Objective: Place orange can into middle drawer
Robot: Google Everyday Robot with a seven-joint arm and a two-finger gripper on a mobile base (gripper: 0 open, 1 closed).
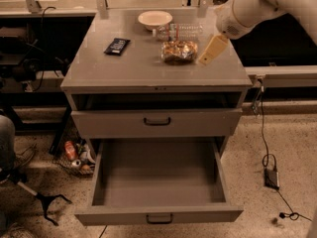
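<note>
The orange can [179, 51] lies on the counter [124, 71], right of centre, with the clear bottle [181, 31] at its 12 o'clock. My gripper [212, 51] hangs just beside it at 3 o'clock; I cannot tell whether it is open or closed. The lowest drawer [158, 182] stands pulled out.

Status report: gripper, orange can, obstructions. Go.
Gripper over the cabinet top, just right of orange can. Can lying there, ungrasped. Clear bottle close behind it; lowest drawer pulled open.
</note>
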